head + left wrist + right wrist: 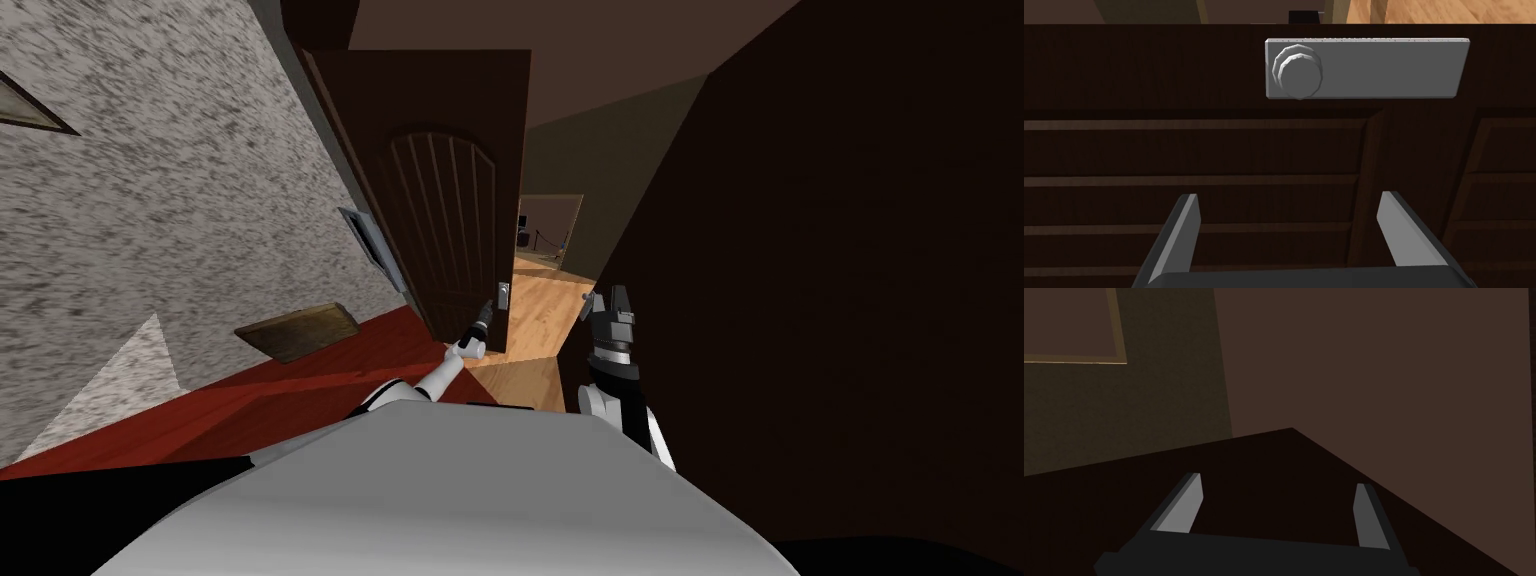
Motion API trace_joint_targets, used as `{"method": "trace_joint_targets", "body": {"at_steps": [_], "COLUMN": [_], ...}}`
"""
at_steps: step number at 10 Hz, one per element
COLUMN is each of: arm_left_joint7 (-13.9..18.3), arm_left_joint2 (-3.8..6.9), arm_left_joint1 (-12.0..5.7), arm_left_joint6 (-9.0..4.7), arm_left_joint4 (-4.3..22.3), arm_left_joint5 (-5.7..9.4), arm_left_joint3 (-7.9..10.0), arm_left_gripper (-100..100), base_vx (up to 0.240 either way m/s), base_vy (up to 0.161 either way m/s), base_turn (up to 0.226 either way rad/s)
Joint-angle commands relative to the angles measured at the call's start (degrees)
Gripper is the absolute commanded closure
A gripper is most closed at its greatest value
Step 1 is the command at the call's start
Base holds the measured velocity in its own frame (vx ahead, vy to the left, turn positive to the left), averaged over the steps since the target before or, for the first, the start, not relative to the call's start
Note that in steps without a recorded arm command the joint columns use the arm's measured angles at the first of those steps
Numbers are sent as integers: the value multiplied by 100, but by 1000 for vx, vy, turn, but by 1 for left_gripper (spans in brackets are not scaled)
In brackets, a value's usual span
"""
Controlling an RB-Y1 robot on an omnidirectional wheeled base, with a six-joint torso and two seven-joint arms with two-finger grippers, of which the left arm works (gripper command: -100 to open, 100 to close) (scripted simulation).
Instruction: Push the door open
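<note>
A dark brown panelled door [440, 200] stands partly open, its free edge toward a hallway with a light wood floor. Near that edge it carries a grey handle plate [504, 295] with a round knob [1297, 72] on the plate [1374, 67]. My left gripper [485, 312] is stretched out to the door face just beside the plate; its fingers stand open with only the door's panels [1224, 150] between them [1289, 225]. My right gripper [610, 300] is raised at the right, open and holding nothing [1274, 508].
A speckled grey wall [150, 200] runs along my left above a red floor [300, 390]. A dark brown wall [850, 280] rises close on my right. Through the gap lies the wood floor [545, 310] and a further doorway [548, 230].
</note>
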Motion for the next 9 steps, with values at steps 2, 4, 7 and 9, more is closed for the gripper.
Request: {"method": "trace_joint_targets", "body": {"at_steps": [2, 4, 7, 9], "arm_left_joint7": [9, 9, 8, 7], "arm_left_joint2": [67, 100, 98, 66], "arm_left_joint1": [-2, -3, -5, -6], "arm_left_joint6": [-41, -72, -122, -151], "arm_left_joint4": [25, 42, 70, 85], "arm_left_joint5": [-2, -4, -8, -9], "arm_left_joint3": [13, 34, 67, 86], "arm_left_gripper": [-100, -100, -100, -100], "base_vx": [164, 210, 206, 176], "base_vy": [-24, -52, -43, -55], "base_turn": [-17, -25, -29, -26]}}
